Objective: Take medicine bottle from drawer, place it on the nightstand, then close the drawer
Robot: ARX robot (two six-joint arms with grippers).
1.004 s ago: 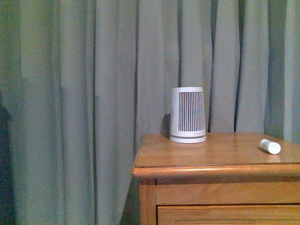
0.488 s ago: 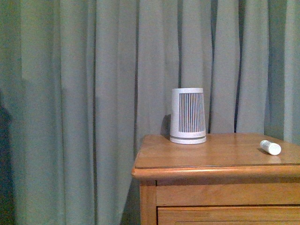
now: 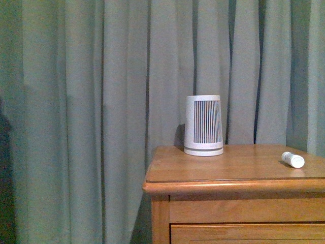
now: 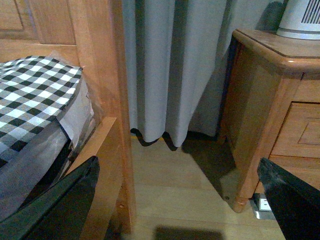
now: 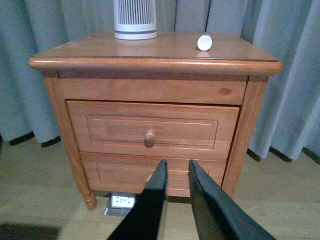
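The medicine bottle [image 3: 293,159] lies on its side on the nightstand [image 3: 213,170] top, near the right edge; it also shows in the right wrist view [image 5: 204,42] on the top [image 5: 160,50]. The upper drawer [image 5: 152,129] sits pushed in, its round knob [image 5: 149,137] facing me. My right gripper [image 5: 176,170] is shut and empty, hanging in front of the lower drawer, back from the cabinet. My left gripper [image 4: 177,200] is open and empty, over the floor left of the nightstand [image 4: 260,100]. Neither arm shows in the front view.
A tall white slatted cone [image 3: 203,125] stands at the back of the top [image 5: 135,19]. Grey curtains [image 3: 91,112] hang behind. A wooden bed frame [image 4: 100,75] with checked bedding [image 4: 35,95] stands left. A white socket block [image 5: 122,201] lies on the floor under the cabinet.
The front view has shifted very slightly; the bottle and the cone stay where they were.
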